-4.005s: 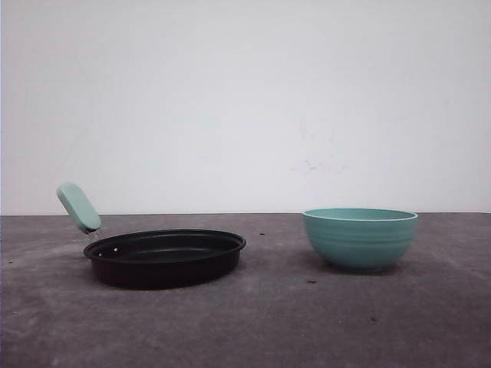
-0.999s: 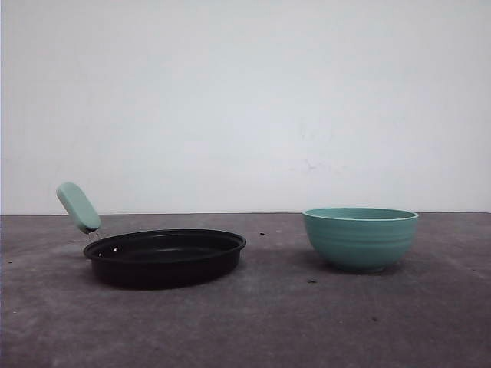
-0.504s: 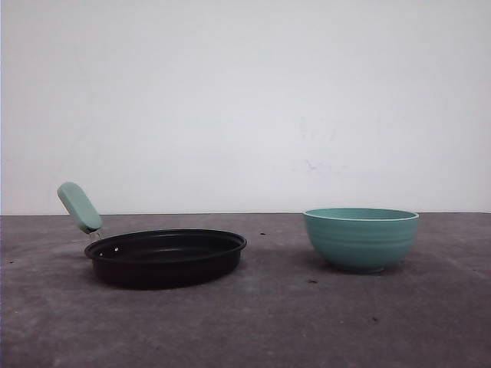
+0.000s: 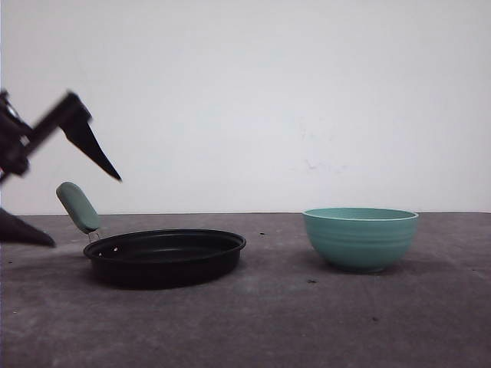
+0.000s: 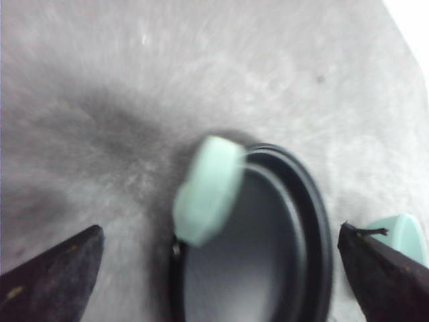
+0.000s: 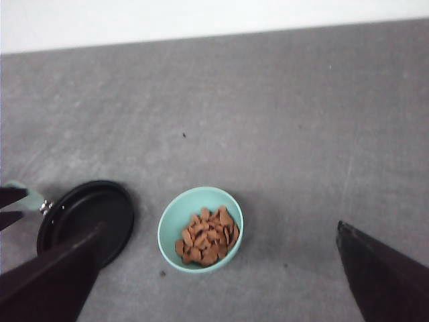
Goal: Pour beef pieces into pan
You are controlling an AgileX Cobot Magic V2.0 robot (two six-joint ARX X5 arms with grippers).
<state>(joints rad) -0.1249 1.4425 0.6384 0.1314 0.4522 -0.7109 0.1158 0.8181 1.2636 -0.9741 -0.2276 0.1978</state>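
Note:
The black pan [image 4: 165, 257] sits left of centre on the table, its mint-green handle [image 4: 79, 207] angled up at the left. My left gripper [image 4: 86, 211] comes in from the left edge, open, one finger above the handle and one below, apart from it. The left wrist view shows the gripper [image 5: 220, 228] wide open, with the handle [image 5: 208, 191] and pan [image 5: 315, 221] blurred ahead. The beef pieces [image 6: 208, 236] fill the teal bowl [image 6: 175, 215]. My right gripper [image 6: 221, 225] hangs open high above it.
The teal bowl [image 4: 360, 238] stands to the right of the pan, a clear gap of grey table [image 4: 276, 322] between them. A white wall rises behind the table's far edge. The pan [image 6: 87, 218] lies beside the bowl in the right wrist view.
My left gripper has swung into the front view from the left, open, level with the pan's handle. The pan and the bowl have not moved.

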